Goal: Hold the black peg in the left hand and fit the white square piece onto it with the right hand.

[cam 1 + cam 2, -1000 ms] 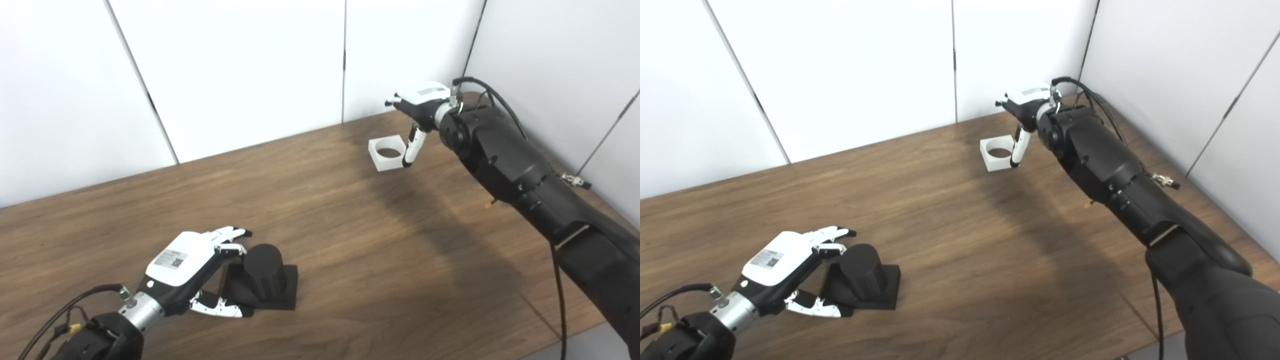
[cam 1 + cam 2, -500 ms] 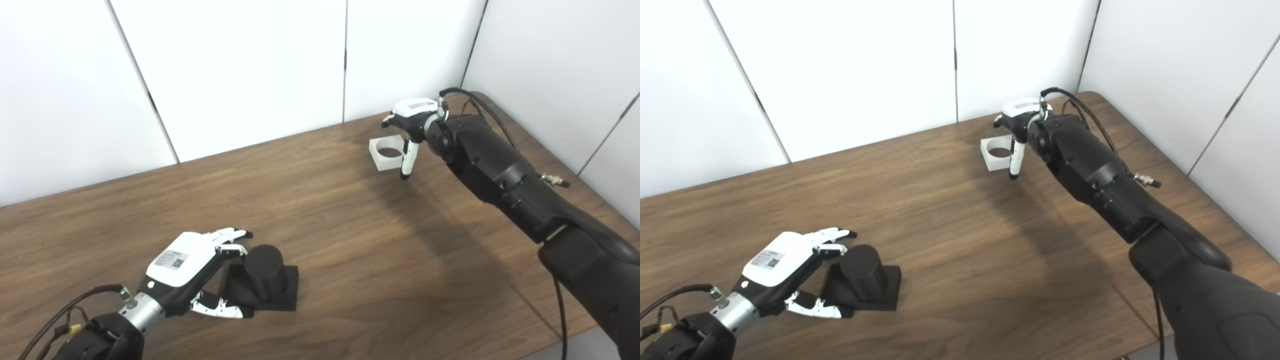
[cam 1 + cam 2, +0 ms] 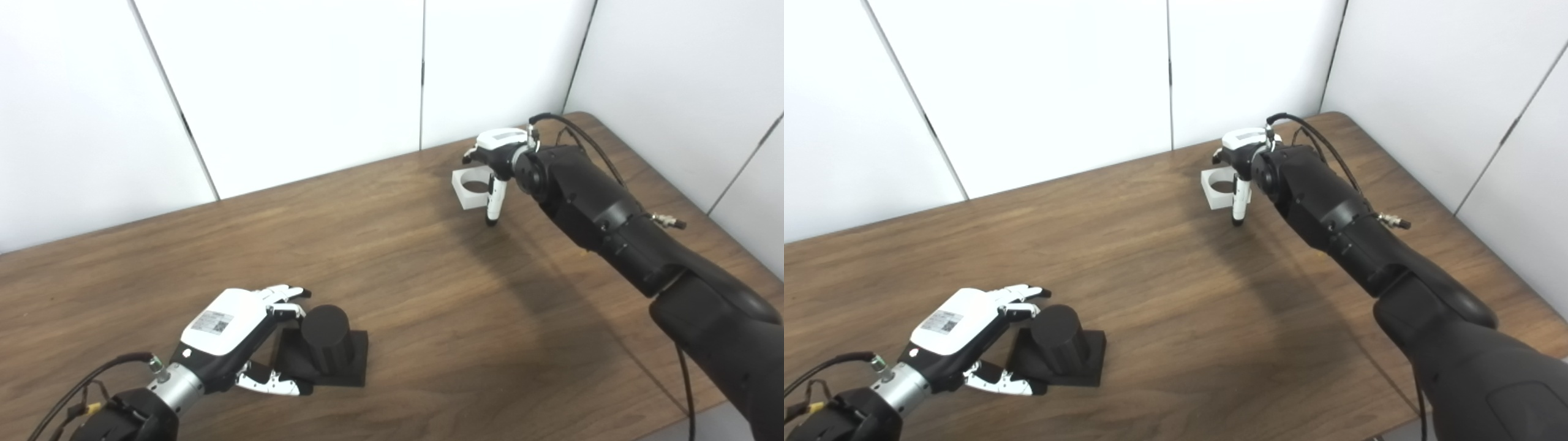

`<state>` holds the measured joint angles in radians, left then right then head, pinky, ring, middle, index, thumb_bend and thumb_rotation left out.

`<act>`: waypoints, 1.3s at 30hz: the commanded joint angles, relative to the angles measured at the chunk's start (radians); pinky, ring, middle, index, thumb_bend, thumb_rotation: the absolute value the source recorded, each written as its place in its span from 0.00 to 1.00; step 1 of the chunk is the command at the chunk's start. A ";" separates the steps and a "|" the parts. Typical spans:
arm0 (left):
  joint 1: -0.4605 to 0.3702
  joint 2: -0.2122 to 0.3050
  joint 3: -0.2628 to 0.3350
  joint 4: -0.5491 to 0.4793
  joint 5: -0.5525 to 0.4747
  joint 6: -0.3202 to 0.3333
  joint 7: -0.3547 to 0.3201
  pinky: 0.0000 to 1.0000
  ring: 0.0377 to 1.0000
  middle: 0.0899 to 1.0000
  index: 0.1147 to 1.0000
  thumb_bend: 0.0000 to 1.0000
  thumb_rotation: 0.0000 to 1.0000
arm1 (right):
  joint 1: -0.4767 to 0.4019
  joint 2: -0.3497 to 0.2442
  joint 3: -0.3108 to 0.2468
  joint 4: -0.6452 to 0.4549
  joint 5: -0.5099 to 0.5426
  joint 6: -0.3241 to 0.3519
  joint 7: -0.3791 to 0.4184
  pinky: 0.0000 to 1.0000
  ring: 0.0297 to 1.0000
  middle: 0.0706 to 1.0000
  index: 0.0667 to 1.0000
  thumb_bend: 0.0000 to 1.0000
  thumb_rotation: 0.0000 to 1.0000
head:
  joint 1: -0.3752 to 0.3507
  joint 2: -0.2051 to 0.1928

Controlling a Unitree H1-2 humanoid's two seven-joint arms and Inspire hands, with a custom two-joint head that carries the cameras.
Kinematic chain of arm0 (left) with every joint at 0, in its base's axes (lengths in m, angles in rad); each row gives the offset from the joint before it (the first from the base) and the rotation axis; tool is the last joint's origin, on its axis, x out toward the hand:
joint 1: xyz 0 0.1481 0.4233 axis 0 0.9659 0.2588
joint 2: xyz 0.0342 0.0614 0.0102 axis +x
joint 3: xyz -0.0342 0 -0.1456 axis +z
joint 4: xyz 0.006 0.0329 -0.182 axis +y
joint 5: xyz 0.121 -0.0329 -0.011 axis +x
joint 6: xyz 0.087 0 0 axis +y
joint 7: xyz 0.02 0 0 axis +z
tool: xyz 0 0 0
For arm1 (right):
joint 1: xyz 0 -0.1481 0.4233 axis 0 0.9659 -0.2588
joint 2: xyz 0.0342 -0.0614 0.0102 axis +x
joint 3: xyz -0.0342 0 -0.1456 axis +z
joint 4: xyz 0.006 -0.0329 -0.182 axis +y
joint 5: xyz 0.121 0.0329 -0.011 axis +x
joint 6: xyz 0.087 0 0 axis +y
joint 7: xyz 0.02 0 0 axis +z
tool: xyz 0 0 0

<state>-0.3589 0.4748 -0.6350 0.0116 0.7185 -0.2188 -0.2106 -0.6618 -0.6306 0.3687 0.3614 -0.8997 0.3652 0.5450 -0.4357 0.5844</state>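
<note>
Right hand (image 3: 497, 160), fingers spread and empty, stands just beside white square piece (image 3: 470, 187) near the table's (image 3: 429, 275) far right corner.

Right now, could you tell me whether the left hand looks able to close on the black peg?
Yes, it already holds it. The left hand sits right beside the black peg, its fingers behind the post and its thumb along the base's near edge. Nothing lies between them on the table.

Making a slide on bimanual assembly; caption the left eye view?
Left hand holding the black peg; right hand reaching the white square piece.
</note>
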 commanded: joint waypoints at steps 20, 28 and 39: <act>0.082 0.045 -0.037 -0.016 0.050 0.009 -0.151 0.78 0.88 0.87 0.42 0.52 0.06 | -0.102 -0.006 0.041 0.191 0.004 -0.015 -0.074 0.76 0.89 0.90 0.70 0.81 0.19 | 0.005 0.017; 0.089 0.047 -0.029 -0.022 0.050 0.000 -0.149 0.77 0.88 0.87 0.42 0.52 0.06 | -0.094 -0.014 0.042 0.193 0.027 -0.012 -0.073 0.78 0.85 0.78 0.48 0.56 0.16 | 0.008 0.025; 0.084 0.039 -0.031 -0.020 0.057 0.007 -0.155 0.77 0.88 0.88 0.42 0.52 0.06 | -0.096 -0.029 0.056 0.168 0.029 -0.004 -0.047 0.78 0.86 0.77 0.45 0.52 0.14 | 0.014 0.035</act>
<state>-0.3266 0.4769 -0.6209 -0.0442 0.7185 -0.2025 -0.2626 -0.7459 -0.6277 0.4214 0.5441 -0.8711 0.3510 0.4691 -0.4203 0.6182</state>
